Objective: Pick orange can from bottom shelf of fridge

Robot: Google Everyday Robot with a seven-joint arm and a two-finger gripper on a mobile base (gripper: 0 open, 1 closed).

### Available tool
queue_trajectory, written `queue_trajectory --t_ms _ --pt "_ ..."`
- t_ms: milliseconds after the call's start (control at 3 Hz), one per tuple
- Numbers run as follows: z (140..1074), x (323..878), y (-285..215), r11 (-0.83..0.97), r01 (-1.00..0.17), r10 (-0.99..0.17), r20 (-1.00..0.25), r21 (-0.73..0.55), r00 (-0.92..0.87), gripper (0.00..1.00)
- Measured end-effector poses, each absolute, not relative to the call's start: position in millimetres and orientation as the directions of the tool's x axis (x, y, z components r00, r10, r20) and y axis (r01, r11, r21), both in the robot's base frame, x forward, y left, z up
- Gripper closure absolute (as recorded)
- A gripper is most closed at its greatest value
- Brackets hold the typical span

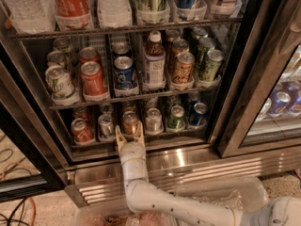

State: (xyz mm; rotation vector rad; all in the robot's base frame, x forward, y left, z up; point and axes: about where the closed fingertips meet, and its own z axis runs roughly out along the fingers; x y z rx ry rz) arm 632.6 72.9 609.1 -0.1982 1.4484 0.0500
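The orange can (130, 122), short with a coppery body and silver top, stands at the front of the bottom shelf (155, 135) of the fridge (235, 79). A red can (81, 131) and a silver can (106, 125) stand to its left, another silver can (153, 119), a green can (177, 117) and a blue can (198, 114) to its right. My gripper (130, 138) is open at the shelf's front edge, its two tan fingers on either side of the orange can's base. The white arm (141, 192) rises from below.
The rack above holds taller cans and a bottle (154, 62). A ribbed steel base panel (188, 166) runs under the shelf. The open glass door's frame (28, 140) stands at the left, a closed door (277, 102) at the right. Orange cables (19, 173) lie on the floor.
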Motion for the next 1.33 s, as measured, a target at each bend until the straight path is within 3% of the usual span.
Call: queue_trajectory --t_ms 667,1333 --pt "611.3 639.0 78.2 0.980 -0.165 -0.087 -0.988 -0.107 0.125 0.42" --pt "603.9 643.5 80.8 0.979 -0.170 -0.095 -0.990 -0.112 0.102 0.84"
